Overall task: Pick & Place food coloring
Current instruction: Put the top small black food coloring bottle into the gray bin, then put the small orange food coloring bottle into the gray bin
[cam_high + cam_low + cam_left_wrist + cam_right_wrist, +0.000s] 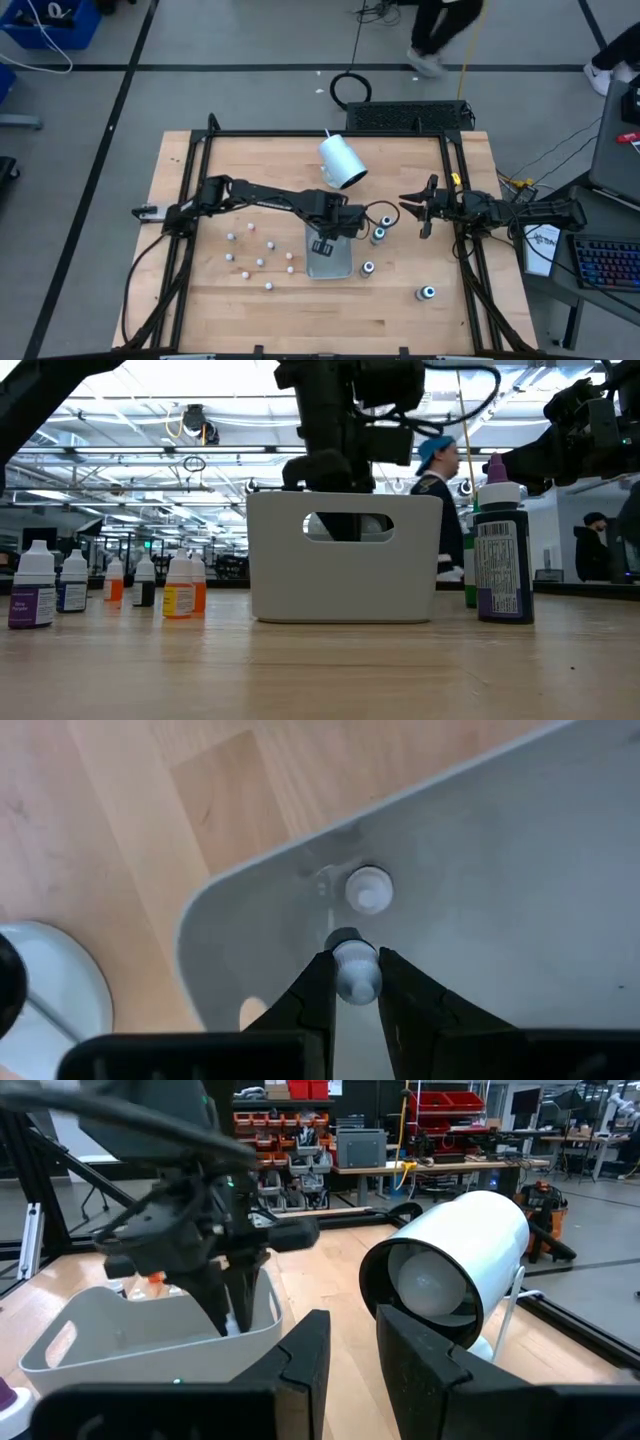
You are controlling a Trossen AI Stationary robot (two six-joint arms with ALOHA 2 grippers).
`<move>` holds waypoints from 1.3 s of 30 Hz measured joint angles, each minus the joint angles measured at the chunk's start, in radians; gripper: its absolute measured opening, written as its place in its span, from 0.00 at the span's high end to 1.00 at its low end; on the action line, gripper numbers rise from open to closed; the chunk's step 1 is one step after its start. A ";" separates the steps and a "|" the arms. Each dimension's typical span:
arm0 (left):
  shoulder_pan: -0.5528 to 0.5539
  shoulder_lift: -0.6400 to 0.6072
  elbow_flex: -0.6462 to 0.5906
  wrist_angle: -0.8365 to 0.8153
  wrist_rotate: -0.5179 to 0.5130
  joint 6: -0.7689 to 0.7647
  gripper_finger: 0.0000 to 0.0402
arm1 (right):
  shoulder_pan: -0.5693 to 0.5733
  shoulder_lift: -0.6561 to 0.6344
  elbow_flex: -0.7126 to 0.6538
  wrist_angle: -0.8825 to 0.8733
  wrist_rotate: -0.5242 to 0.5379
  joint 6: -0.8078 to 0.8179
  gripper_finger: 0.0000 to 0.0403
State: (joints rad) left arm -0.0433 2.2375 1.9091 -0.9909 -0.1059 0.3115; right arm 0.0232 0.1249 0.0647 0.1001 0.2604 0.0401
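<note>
While the high view gives us only the left gripper (322, 243) hanging over the pale tray (330, 262) at the table's middle, the left wrist view shows what it carries: its fingers (310, 1000) pinch a small white-capped food coloring bottle (355, 970) just above the tray floor (520, 890), where a second small bottle (369, 888) already stands. In the low view we see the tray as a white bin (345, 557) with a handle slot, the left arm reaching down into it. That view also shows us small whitish bottles (33, 592) in a row on the wood and one larger dark bottle (503, 553) beside the bin. From above, three more dark bottles (427, 293) stand scattered near the tray. The right gripper (425, 207) waits off to the side, fingers (300, 1350) slightly apart, facing the tipped white cup (455, 1270).
</note>
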 joint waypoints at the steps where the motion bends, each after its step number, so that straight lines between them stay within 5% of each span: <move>1: 0.003 0.003 -0.001 -0.001 0.000 -0.004 0.86 | 0.000 0.000 0.000 0.000 0.000 0.000 0.81; 24: 0.030 0.000 -0.077 0.067 0.089 -0.037 0.85 | 0.000 0.000 0.000 0.000 0.000 0.000 0.81; 32: 0.029 0.001 -0.077 0.067 0.080 -0.063 0.58 | 0.000 0.000 0.000 0.000 0.000 0.000 0.81; 39: 0.022 0.001 -0.060 0.044 0.078 -0.056 0.48 | 0.000 0.000 0.000 0.000 0.000 0.000 0.81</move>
State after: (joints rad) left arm -0.0213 2.2385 1.8488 -0.9465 -0.0282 0.2552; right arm 0.0231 0.1249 0.0647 0.0998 0.2604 0.0402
